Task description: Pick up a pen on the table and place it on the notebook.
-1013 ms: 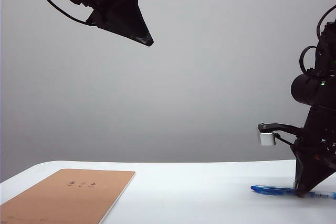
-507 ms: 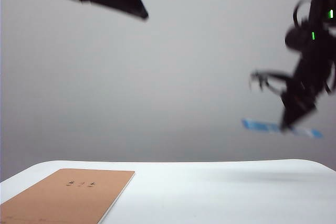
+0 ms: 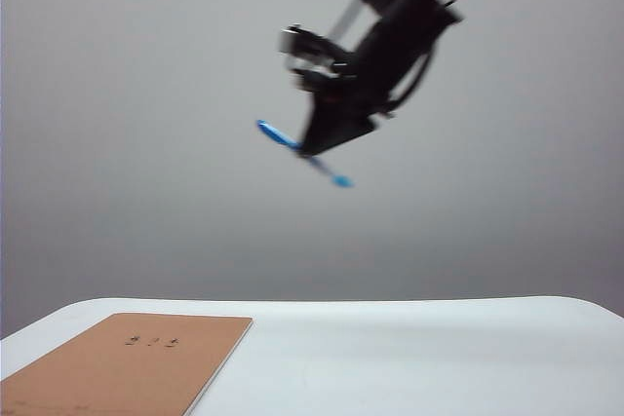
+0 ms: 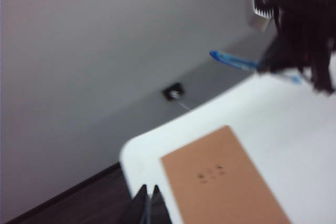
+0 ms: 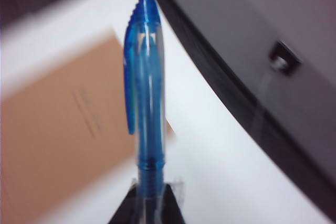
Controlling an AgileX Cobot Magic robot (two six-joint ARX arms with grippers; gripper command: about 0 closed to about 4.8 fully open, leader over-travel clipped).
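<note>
Much of the scene is blurred: in the exterior view the right arm smears across the upper centre, and the right gripper reads only as a dark wedge, its fingers not separable. The pen crosses that wedge; its middle barrel is hidden behind the dark tip, so only the blue cap end at upper left and a thin blue end at lower right show. Its long axis runs on a diagonal, cap end higher and toward the left of that view, other end lower and toward the right. It hangs high in the air, well above the table and well apart from the notebook, which lies flat at the table's near left corner, cut off by the frame edge. The characters on the tan cover are too small to read. In the right wrist view the pen rises out of the two dark fingertips, clamped between them, cap end toward the camera, the notebook blurred behind it. The left gripper shows only as two dark tips pressed together at the frame edge, closed on nothing, above the table corner near the notebook. The left wrist view also catches the right gripper and pen, both soft.
</note>
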